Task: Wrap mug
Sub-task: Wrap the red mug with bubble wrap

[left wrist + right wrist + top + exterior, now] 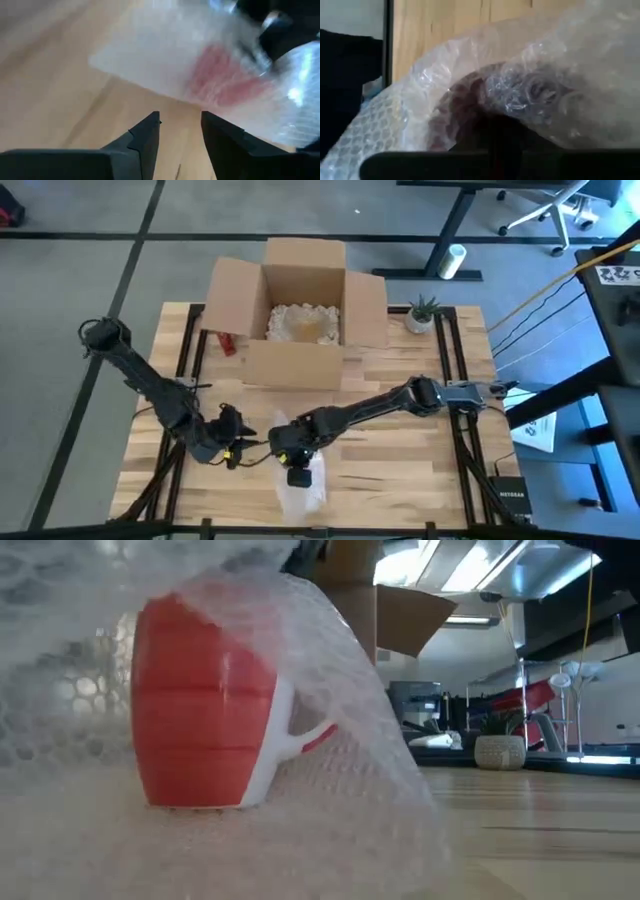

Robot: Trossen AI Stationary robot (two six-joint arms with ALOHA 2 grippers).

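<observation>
Fingers: left gripper (pixel 180 132) parted, empty, just beside clear bubble wrap sheet (pixel 330 670) | right gripper (pixel 298 472) over wrap, finger state cannot tell | red ceramic mug with white handle (pixel 205 705) upright under wrap on wooden slatted table (pixel 400 460), near front edge

Hidden and blurred — mug and right gripper
Bubble wrap (pixel 330 660) veils the red mug (pixel 200 710); right gripper's (pixel 298 472) fingertips buried, left wrist view smeared

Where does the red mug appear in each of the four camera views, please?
High view: not visible; hidden below the right gripper and bubble wrap.
Low view: red mug at left, upright, draped in bubble wrap.
Left wrist view: red blur through the wrap.
Right wrist view: dark red under the wrap.
Shared landmark: the bubble wrap.
</observation>
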